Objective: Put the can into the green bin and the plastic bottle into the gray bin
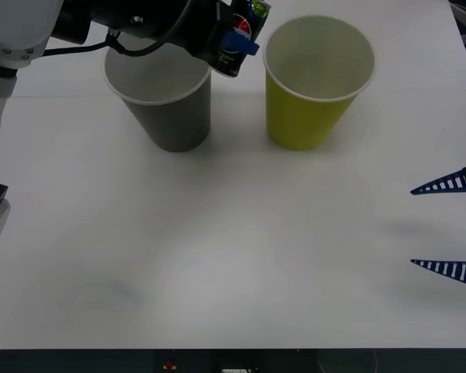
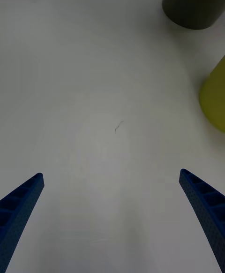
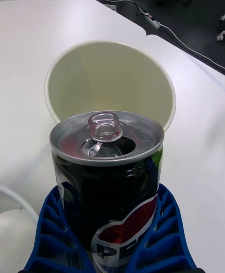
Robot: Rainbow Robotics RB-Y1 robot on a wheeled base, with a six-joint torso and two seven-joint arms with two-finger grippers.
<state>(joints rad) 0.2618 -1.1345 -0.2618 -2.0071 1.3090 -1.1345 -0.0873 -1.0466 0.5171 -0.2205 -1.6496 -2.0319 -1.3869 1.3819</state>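
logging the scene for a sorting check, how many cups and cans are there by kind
gray paper cup: 1
yellow-green paper cup: 1
Pepsi can, held in the left pincer above the gap between the two cups: 1
total: 3
The right pincer waits open, low over the table.

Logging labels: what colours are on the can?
Dark can with red-and-blue logo, silver top; clearest in the left wrist view.
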